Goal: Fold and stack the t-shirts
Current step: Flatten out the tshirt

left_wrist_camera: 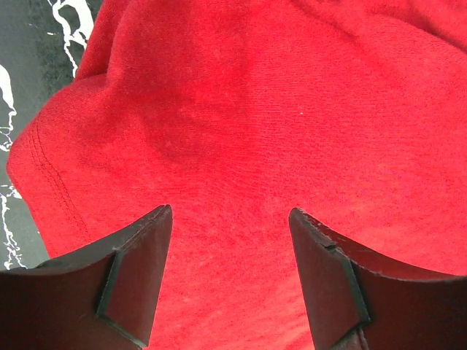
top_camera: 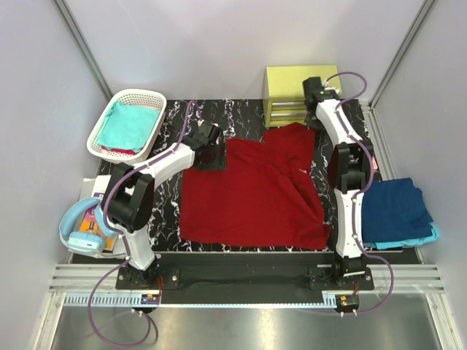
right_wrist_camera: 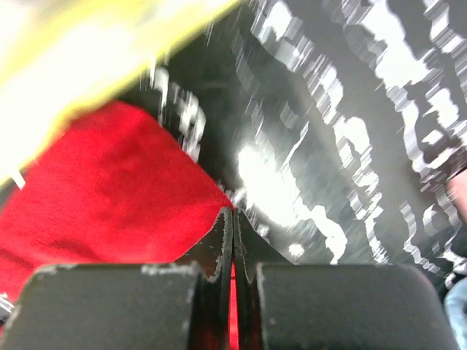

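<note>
Shirt (top_camera: 252,193) centre, basket (top_camera: 125,124) far left, folded shirts (top_camera: 394,211) right

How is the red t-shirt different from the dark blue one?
The red t-shirt lies spread out wide; the navy t-shirt is folded at the right edge. The red one lies on the mat; the navy one sits on a light blue shirt. Both are plain cloth.

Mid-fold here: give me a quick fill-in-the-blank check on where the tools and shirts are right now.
1. The left tool has its jaws ____ over the dark red t-shirt.
2. The right tool is ____ on an edge of that shirt.
3. The teal t-shirt lies inside the white ____.
4. The navy t-shirt sits beside the ____ arm.
Missing words: open; shut; basket; right.
</note>
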Robot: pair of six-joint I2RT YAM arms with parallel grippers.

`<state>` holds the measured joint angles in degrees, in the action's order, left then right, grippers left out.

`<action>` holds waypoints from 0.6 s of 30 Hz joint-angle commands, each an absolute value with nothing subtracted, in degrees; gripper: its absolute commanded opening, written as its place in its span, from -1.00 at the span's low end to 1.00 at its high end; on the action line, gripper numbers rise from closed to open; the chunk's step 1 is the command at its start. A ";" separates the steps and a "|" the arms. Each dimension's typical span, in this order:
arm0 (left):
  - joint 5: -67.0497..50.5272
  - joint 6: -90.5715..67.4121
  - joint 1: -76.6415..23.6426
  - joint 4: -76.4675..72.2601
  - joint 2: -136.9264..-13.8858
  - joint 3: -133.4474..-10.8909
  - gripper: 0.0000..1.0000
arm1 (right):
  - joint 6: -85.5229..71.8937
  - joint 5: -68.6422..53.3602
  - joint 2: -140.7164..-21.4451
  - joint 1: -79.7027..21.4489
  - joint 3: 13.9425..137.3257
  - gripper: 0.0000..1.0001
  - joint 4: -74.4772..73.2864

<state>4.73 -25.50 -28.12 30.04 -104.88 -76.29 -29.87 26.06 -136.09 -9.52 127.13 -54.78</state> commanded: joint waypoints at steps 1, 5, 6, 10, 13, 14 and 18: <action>4.04 -26.02 -27.86 29.79 -105.64 -78.48 0.39 | -30.41 28.39 -139.74 -7.21 139.36 -1.00 -58.18; 3.95 -26.02 -27.86 30.85 -106.61 -79.80 0.39 | -30.24 28.39 -143.96 -6.15 145.54 -1.00 -59.68; 4.04 -26.10 -27.86 31.20 -106.87 -79.89 0.39 | -30.32 28.39 -144.40 -5.80 145.98 -1.00 -59.68; 4.31 -25.84 -27.77 31.38 -106.87 -79.81 0.39 | -30.06 27.43 -146.51 -4.14 147.74 -0.88 -59.50; 4.74 -25.93 -27.60 31.29 -106.35 -79.46 0.40 | -28.92 24.27 -145.64 -3.52 147.13 -0.37 -58.19; 4.83 -25.93 -27.60 31.29 -106.00 -79.37 0.40 | -28.39 22.43 -143.81 -3.69 146.78 -0.28 -57.92; 5.18 -26.02 -27.42 30.68 -103.19 -78.75 0.46 | -26.98 21.89 -136.07 -5.88 143.88 0.27 -55.55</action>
